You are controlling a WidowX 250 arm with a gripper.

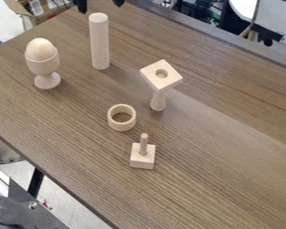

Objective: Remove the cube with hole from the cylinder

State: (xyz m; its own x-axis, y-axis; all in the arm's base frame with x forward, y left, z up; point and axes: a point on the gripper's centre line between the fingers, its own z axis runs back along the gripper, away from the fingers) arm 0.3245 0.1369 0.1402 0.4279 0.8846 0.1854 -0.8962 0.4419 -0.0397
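From where I'm standing, taking the wooden ring (121, 127) as the middle of the clock and the far edge of the surface (229, 147) as roughly twelve, the claw (100, 3) hangs out past half past eleven, right at the top of the camera view. Its two black tips are spread well apart, so it's open, with bare space between them.

The block with the hole (171, 80) is up at one o'clock. It sits on top of a slim wooden stem (158, 102) that widens toward its foot, and the round hole faces upward. The block is broader than the stem and juts out past it on all sides, one corner pointing nearly at twelve.

Down at five o'clock, near the ring, is a small cube (141, 162) resting on the surface, with a thin round peg (144, 142) standing upright out of its top. A tall, plain cylinder (100, 42) stands on end just short of twelve. Around half past ten there's a wooden cup (43, 66) on a foot, with an egg-shaped piece (41, 47) nestled in it, its rounded end showing above the rim. All of these are pale wood, while the surface is brown with a streaky grain.
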